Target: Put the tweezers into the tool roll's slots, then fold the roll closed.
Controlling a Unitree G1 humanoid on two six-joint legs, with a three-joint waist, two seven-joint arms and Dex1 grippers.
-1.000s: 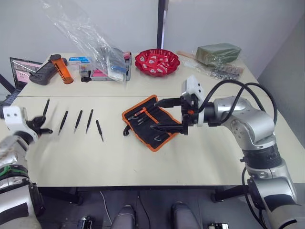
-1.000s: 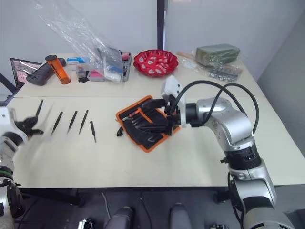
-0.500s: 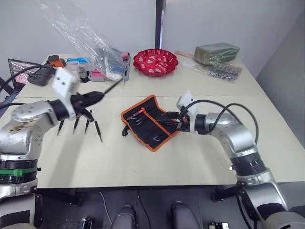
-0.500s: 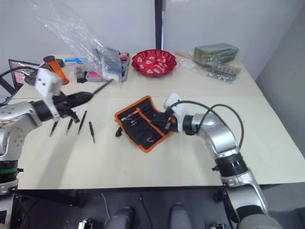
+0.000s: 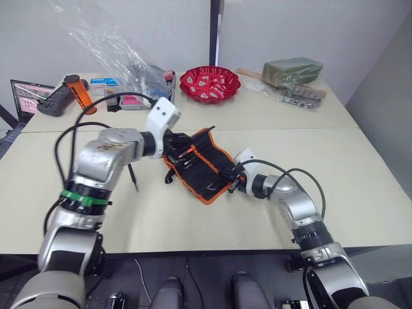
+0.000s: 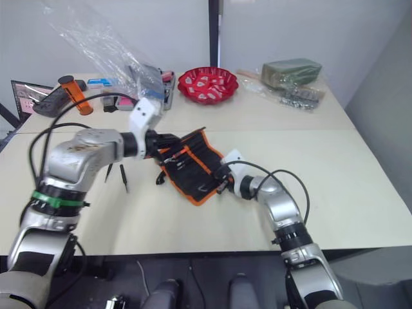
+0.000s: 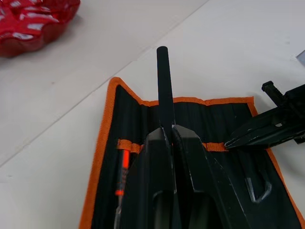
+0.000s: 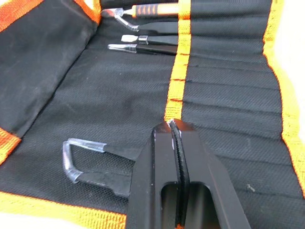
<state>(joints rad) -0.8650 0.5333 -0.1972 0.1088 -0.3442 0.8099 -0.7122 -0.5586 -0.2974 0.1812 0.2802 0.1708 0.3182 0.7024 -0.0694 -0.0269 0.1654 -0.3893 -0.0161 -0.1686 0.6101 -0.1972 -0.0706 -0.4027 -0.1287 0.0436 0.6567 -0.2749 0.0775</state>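
Tweezers clamped in left gripper above tool roll, right gripper pinching its orange strip

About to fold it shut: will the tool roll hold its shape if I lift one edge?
Probably not. The tool roll is thin fabric whose side flap already creases, so it should drape. The tools tucked at one end may weigh that end down.

Bright, even overhead light fills the room; shadows on the pale beige table are soft and faint. The crumpled clear plastic bag at upper left catches white glare. In the wrist views the near black fingers look slightly soft.
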